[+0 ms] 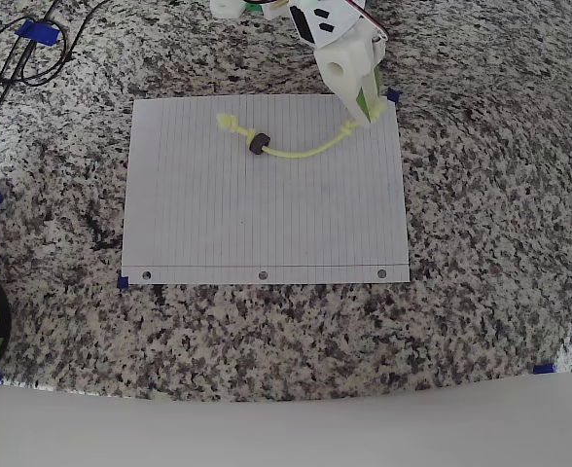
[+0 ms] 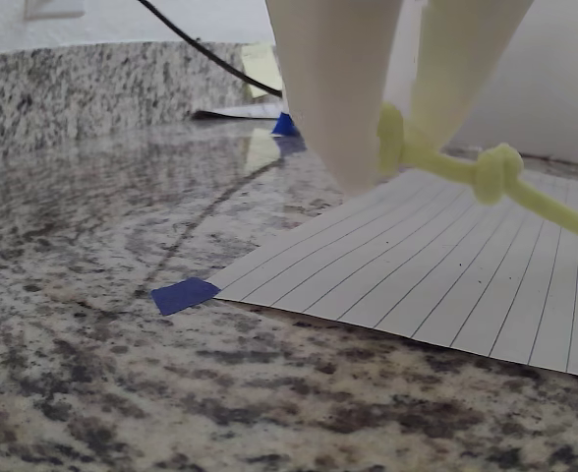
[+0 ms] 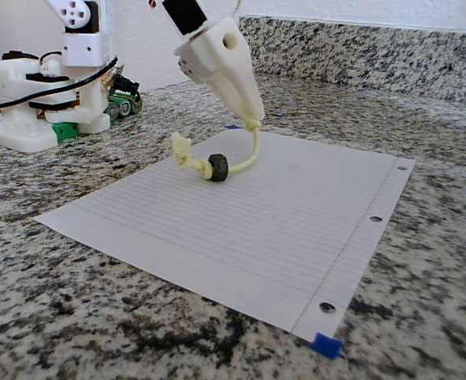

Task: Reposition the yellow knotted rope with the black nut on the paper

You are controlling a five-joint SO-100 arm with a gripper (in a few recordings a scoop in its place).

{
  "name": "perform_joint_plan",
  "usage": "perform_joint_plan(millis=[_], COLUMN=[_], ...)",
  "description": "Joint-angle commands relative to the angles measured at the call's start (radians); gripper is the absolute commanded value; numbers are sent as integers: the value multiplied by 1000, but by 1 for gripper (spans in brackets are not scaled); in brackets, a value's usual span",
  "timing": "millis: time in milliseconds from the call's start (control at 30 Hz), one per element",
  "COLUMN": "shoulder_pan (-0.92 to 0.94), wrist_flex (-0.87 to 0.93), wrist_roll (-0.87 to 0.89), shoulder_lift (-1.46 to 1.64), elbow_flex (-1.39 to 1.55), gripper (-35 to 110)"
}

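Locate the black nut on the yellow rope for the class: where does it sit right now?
In the overhead view the black nut sits in the paper's upper middle, threaded on the yellow knotted rope near its left knot, while the gripper holds the right end.

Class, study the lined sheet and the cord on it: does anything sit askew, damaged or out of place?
Nothing is damaged. The thin yellow knotted rope is half-lifted: the white claw pinches one knotted end above the white lined paper, while the small black nut and the other knot rest on the sheet.
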Motion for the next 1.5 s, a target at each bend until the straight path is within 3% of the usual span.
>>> perform_joint_plan(millis=[0,167,600,800,933,1367,1467], shoulder_pan=[-9,-2,41,156,222,422,476], wrist_flex=[-17,2,77,106,249,531,520], wrist_roll=[-101,-253,-499,-730,-853,-1103,-1200], shoulder_lift=[49,95,210,189,100,66,54], elbow_flex=[-11,-17,-15,-20,-109,-178,-176], gripper=[31,44,45,11,0,0,0])
